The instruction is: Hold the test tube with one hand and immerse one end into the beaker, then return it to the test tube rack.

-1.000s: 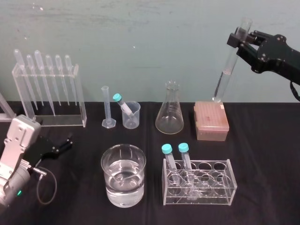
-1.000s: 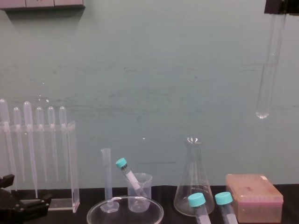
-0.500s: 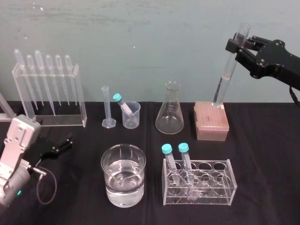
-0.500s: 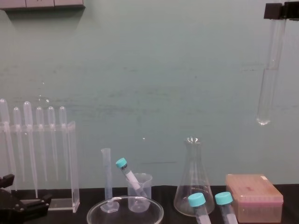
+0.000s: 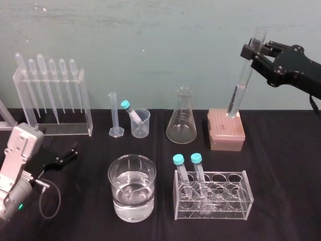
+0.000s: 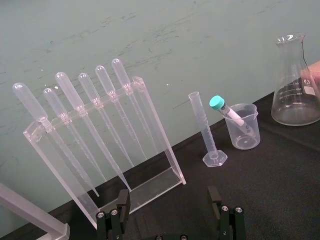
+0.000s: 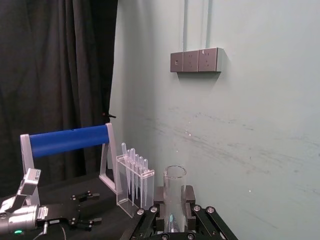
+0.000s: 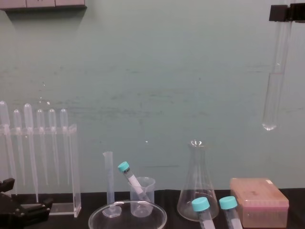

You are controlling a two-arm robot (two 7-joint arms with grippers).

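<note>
Clamping its fingers on the upper part of the test tube [image 5: 244, 75], the right claw [image 5: 253, 50] is holding it in the air at the far right of the tabletop [image 5: 286, 181]. The tube is hanging with its rounded end down and its open top leaning slightly to the right. In the chest view that rounded end is hanging well above the pink box [image 8: 259, 201], clear of it. The beaker [image 5: 132, 187], partly filled with clear liquid, is standing near the front. Just to its right the test tube rack [image 5: 213, 196] is carrying two teal-capped tubes [image 5: 188, 170] in its left holes. The conical flask [image 5: 181, 116] is standing behind them, left of the pink box. The left claw [image 5: 70, 152] is lying low at the left edge of the tabletop with its fingers [image 6: 215, 200] apart and gripping nothing.
</note>
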